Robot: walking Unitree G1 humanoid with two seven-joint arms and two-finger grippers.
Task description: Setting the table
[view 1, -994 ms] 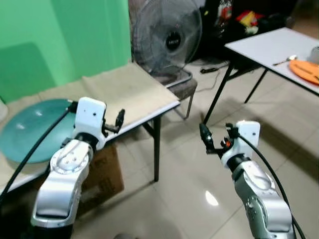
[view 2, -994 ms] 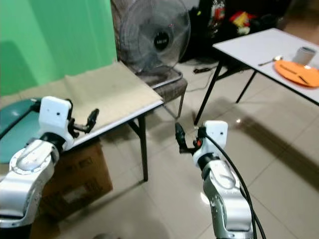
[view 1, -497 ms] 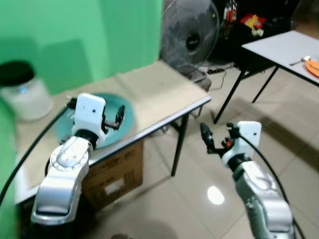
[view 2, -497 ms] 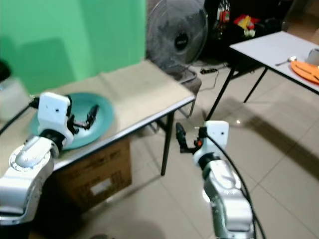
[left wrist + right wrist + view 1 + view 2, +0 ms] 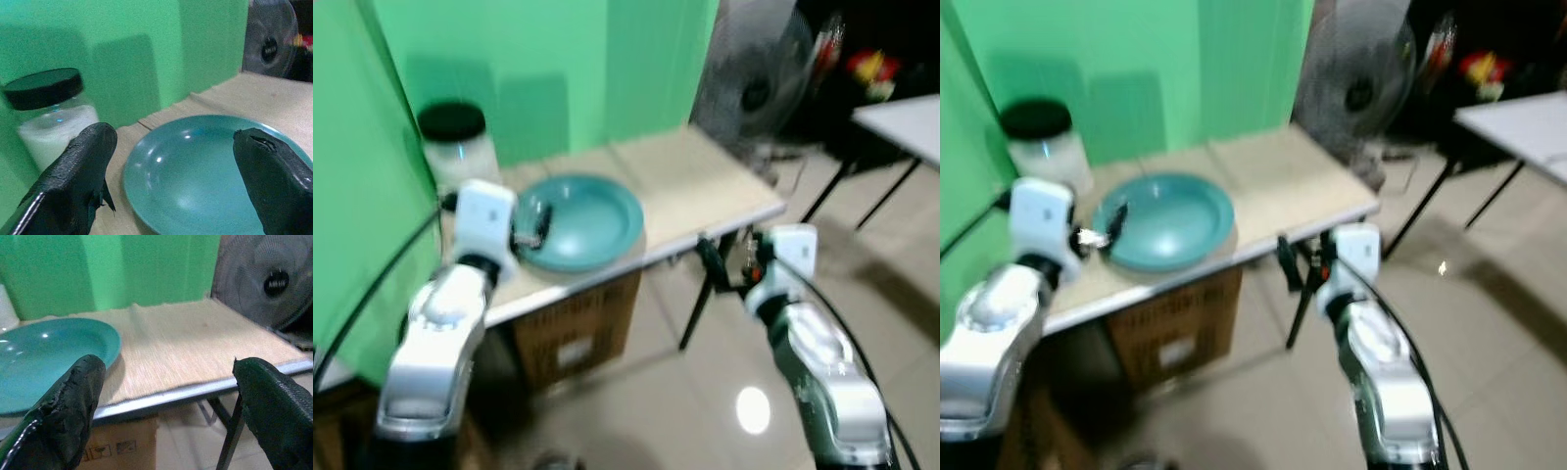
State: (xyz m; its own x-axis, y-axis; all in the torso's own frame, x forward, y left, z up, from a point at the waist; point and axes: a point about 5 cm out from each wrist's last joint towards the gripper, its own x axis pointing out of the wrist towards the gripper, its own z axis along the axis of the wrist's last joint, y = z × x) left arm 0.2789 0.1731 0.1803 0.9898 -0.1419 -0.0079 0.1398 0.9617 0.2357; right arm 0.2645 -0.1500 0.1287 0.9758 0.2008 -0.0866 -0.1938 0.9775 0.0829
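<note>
The green wall (image 5: 558, 69) backs the scene, with pale tiled floor (image 5: 705, 392) below and a standing fan (image 5: 1356, 93) off to the robot's right. Against the wall stands the counter (image 5: 1283, 186), covered by a beige woven mat, a cardboard box (image 5: 573, 338) tucked beneath it. On the counter's left part lies the teal plate (image 5: 582, 220), round, so with no long axis to align to; behind it, nearer the wall, stands a jar (image 5: 49, 110) with a black lid and white contents.

The left end effector (image 5: 533, 223) is the nearer of the 2: it hangs at the plate's left rim, released, fingers spread wide with the plate directly ahead between them in the left wrist view. The right end effector (image 5: 166, 401) is also released and empty, off the counter's front edge, the plate lying ahead and to its left.
</note>
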